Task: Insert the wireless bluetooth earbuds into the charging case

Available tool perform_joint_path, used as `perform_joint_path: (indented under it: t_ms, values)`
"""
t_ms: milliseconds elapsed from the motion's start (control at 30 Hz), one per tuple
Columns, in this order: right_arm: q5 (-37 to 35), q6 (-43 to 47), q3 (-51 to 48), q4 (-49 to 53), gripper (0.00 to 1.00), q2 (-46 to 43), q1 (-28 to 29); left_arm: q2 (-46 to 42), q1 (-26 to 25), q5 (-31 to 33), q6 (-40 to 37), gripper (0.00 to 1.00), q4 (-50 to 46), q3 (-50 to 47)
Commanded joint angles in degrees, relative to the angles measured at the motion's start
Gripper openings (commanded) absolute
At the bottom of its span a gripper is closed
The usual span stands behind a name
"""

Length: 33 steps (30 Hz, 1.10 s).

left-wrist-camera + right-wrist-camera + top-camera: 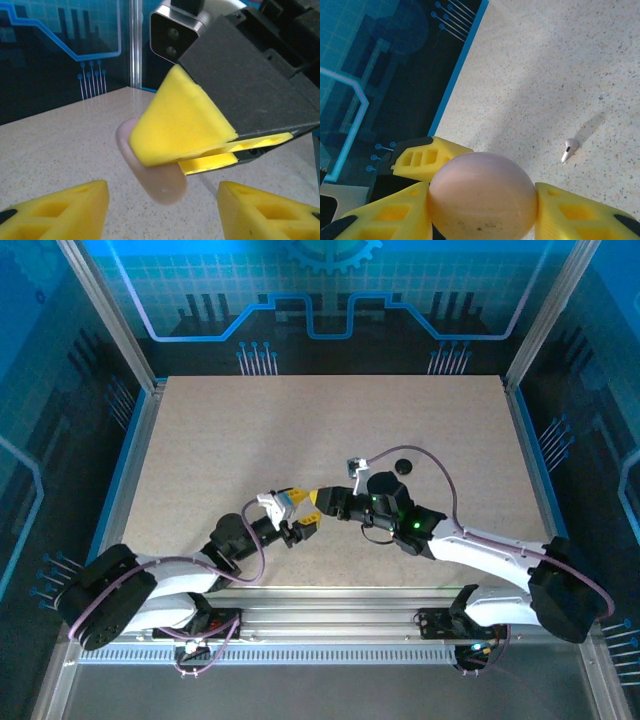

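My right gripper (482, 202) clasps the case (482, 187) just ahead of my left gripper's (163, 202) parted, empty jaws; earbud (570, 149) lies apart.

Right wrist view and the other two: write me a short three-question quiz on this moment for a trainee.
1. Which gripper clamps the small round pale-pink charging case? A) left B) right C) neither
2. True or false: a tiny pinkish-white curved earbud lies loose on the speckled beige table.
3. Fill in: the yellow-fingered left gripper has its jaws standing ____.
Key: 1 B, the right gripper; 2 true; 3 open.
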<state>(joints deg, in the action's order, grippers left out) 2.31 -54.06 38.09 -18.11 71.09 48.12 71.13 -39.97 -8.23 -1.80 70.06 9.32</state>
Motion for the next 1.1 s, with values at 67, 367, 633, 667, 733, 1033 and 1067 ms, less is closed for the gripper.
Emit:
perform_joint_path:
  t_ms: [67, 367, 633, 667, 733, 1033, 1067]
  values:
    - [-2.52, -1.04, -0.95, -1.88, 0.46, -2.31, 0.95, 4.2, -1.41, 1.85, 2.81, 0.57, 8.78, 1.79]
    - [-2.75, -1.21, -1.32, -1.32, 0.47, -3.89, 1.33, 8.79, -4.29, 3.95, 3.81, 0.53, 10.18, 5.25]
    - [-2.54, -1.03, -1.7, -0.87, 0.47, -4.91, 1.29, 8.63, -5.55, 6.4, 3.62, 0.41, 10.2, 5.99]
    - [-2.33, -0.82, -1.61, -0.83, 0.47, -4.91, 1.39, 8.52, -5.72, 6.72, 3.32, 0.41, 10.19, 6.02]
    - [-2.29, -0.78, -1.6, -0.53, 0.47, -5.0, 1.48, 8.33, -5.74, 7.67, 3.28, 0.41, 10.18, 6.01]
    - [-1.85, 0.0, -1.96, 0.33, 0.46, -6.61, 1.79, 7.28, -5.87, 10.24, 4.25, 0.31, 10.18, 5.71]
    - [-1.87, 0.15, -1.96, 0.51, 0.46, -6.82, 1.75, 7.18, -5.93, 10.33, 4.26, 0.29, 10.19, 5.75]
